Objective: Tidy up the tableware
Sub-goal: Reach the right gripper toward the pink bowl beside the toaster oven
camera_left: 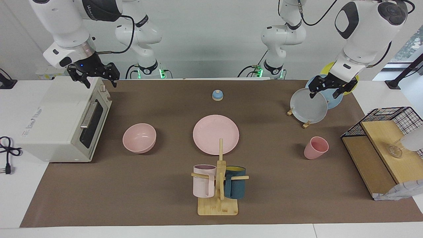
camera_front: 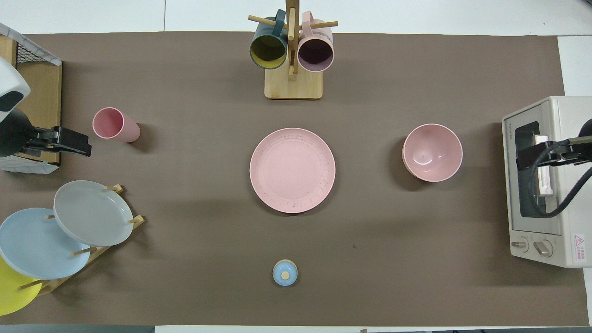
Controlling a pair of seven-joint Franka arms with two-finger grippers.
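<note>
In the overhead view the yellow plate [camera_front: 11, 291] runs off the picture's edge and is partly covered by the blue plate [camera_front: 37, 249], which in turn lies partly under the grey plate [camera_front: 92, 212]. The toaster oven [camera_front: 545, 180] is cut by the edge, and the right arm's cable hides part of its door. The wire basket [camera_front: 27, 51] shows only a corner. In the facing view the left gripper [camera_left: 332, 87] covers part of the blue plate, and a blurred glass object [camera_left: 395, 151] sits on the wooden shelf [camera_left: 380, 155].
</note>
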